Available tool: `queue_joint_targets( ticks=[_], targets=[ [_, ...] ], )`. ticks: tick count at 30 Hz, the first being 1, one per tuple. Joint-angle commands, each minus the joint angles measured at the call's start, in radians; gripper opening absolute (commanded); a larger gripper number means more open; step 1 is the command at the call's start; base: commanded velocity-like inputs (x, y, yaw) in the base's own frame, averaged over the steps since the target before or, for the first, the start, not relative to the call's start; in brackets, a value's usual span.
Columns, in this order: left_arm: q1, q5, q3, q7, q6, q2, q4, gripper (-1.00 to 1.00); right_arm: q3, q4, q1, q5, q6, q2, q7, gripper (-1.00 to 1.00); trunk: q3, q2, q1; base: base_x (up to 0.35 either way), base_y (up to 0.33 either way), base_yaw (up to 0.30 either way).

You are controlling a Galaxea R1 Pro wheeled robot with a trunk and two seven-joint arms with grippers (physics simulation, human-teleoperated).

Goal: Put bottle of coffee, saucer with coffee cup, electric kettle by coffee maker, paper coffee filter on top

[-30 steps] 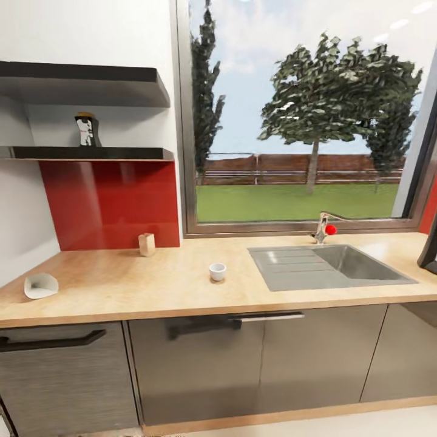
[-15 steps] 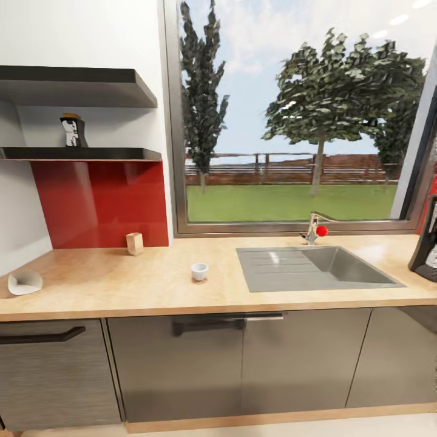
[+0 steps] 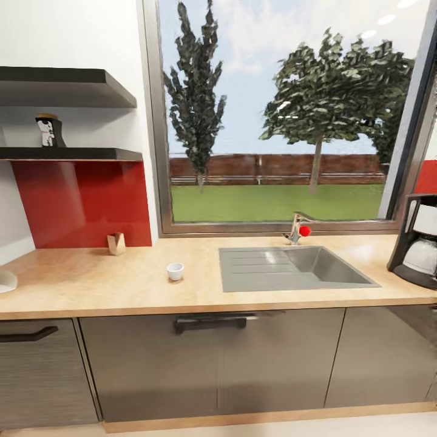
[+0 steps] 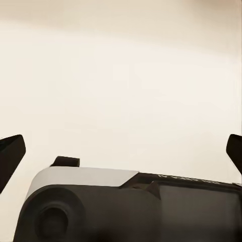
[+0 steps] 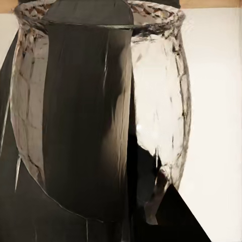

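- Countertop, the long beige wood-look table over grey cabinets, runs beneath a wide window in the head view, with a steel sink and a red-knobbed tap set into it.
- Coffee maker, black with a white upper panel and a clear carafe, stands at the table's far right end, beyond the sink and cut by the picture's edge.
- Coffee cup, small, white and upright, sits on the bare table just left of the sink, its handle too small to make out.
- Bottle of coffee, dark with a gold cap and white label, stands on the lower board of the kitchen shelf, above a red splashback.
- Paper coffee filter shows as a white curved shape at the table's left end, cut by the frame.
- A small tan block rests on the table against the splashback.
- Electric kettle, a glossy, dark translucent body with a faceted rim, looms right up against the right wrist camera; whether the right gripper's fingers are around it cannot be told.
- Left gripper has its dark fingertips spread wide apart, facing a plain cream surface and holding nothing, well away from the task's things.
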Motion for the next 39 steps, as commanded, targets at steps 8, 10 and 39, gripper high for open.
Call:
queue_joint_targets(
  ticks=[8, 10, 39],
  targets=[
    [0.000, 0.011, -0.008, -0.002, -0.002, 0.000, -0.001, 1.00, -0.001, 0.003, -0.002, -0.003, -0.007, 0.000, 0.000, -1.00, -0.001, -0.001, 0.000, 0.000, -0.335, 0.000],
    [0.000, 0.011, -0.008, -0.003, -0.002, 0.000, -0.001, 1.00, -0.001, 0.003, -0.002, -0.003, -0.007, 0.000, 0.000, -1.00, -0.001, -0.001, 0.000, 0.000, -0.335, 0.000],
    [0.000, 0.011, -0.008, -0.002, -0.002, 0.000, -0.001, 1.00, -0.001, 0.003, -0.001, -0.003, -0.007, 0.000, 0.000, -1.00, -0.001, -0.001, 0.000, 0.049, -0.335, 0.000]
  ],
)
